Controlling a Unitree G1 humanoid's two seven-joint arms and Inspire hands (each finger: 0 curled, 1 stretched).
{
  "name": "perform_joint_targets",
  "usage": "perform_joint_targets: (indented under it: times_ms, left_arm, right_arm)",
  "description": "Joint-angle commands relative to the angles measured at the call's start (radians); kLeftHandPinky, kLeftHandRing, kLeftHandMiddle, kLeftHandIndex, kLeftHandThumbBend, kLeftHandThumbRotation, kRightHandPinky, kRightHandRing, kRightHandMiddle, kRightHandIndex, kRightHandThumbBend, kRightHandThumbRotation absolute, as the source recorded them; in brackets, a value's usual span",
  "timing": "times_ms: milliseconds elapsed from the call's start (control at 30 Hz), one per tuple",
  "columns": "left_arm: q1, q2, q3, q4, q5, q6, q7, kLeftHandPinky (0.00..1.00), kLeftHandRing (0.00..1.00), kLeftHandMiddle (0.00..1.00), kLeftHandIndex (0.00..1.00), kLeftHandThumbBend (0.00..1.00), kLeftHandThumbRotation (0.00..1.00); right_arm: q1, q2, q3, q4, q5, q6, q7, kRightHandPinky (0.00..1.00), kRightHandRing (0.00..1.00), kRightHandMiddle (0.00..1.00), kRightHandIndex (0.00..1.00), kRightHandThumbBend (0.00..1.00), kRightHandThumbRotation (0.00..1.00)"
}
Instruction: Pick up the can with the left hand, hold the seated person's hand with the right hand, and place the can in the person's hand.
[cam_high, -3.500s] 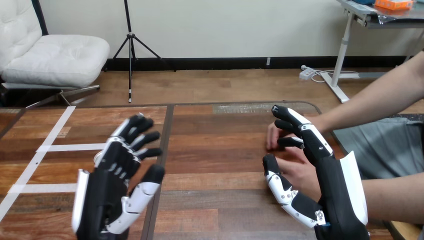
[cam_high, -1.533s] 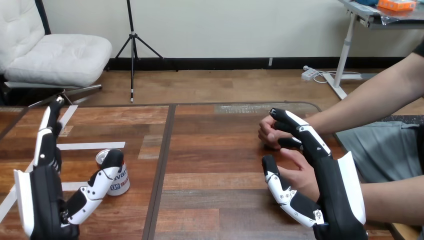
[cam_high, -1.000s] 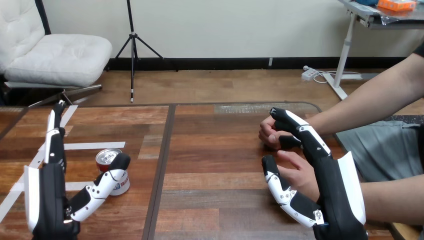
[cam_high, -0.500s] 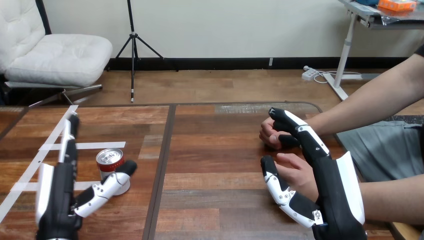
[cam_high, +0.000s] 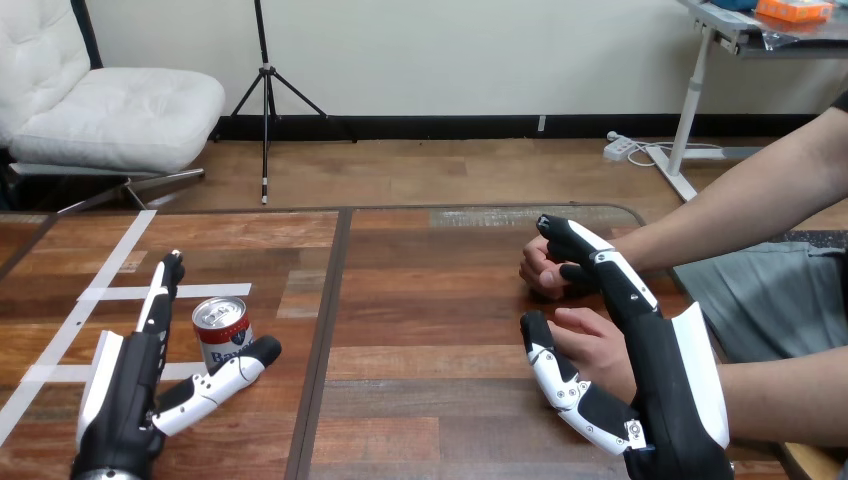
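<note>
On a wooden counter (cam_high: 420, 330) crossed by white tape (cam_high: 118, 252), a can (cam_high: 222, 331) stands upright, long axis vertical and silver top up, in the gap between the straight fingers and the splayed thumb of the robot's left hand (cam_high: 125, 385), not gripped. The right hand (cam_high: 655, 350) is spread too, and the person's nearer hand (cam_high: 598, 345) lies between its thumb and fingers. The person's farther hand (cam_high: 543, 268) is curled just beside its fingertips.
</note>
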Motion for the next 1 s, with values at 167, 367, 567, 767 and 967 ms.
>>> perform_joint_targets:
  times_ms: [167,367,567,767,967]
  left_arm:
    - [-0.103,0.046,-0.014,-0.015,-0.004,0.062,-0.012,1.00,1.00,1.00,1.00,1.00,0.50]
    - [-0.111,0.052,-0.020,-0.012,0.001,0.079,-0.011,1.00,1.00,1.00,1.00,1.00,0.50]
    - [-0.121,0.055,-0.021,0.000,0.000,0.089,-0.010,1.00,1.00,1.00,1.00,1.00,0.49]
    - [-0.130,0.057,-0.023,0.014,0.012,0.091,-0.002,1.00,1.00,1.00,1.00,1.00,0.49]
    - [-0.136,0.058,-0.025,0.025,0.018,0.093,0.003,1.00,1.00,1.00,1.00,1.00,0.49]
  right_arm:
    - [-0.066,0.000,0.001,0.000,0.024,-0.016,0.009,0.84,0.86,0.86,0.84,0.26,0.00]
    - [-0.068,0.002,-0.001,0.003,0.012,-0.017,0.005,0.85,0.86,0.86,0.83,0.26,0.00]
    - [-0.070,0.001,-0.001,0.003,0.016,-0.018,0.008,0.85,0.86,0.86,0.83,0.26,0.00]
    - [-0.071,0.000,0.001,0.005,0.021,-0.022,0.010,0.85,0.86,0.86,0.83,0.26,0.00]
    - [-0.071,0.000,-0.002,0.006,0.015,-0.022,0.006,0.85,0.86,0.86,0.83,0.26,0.00]
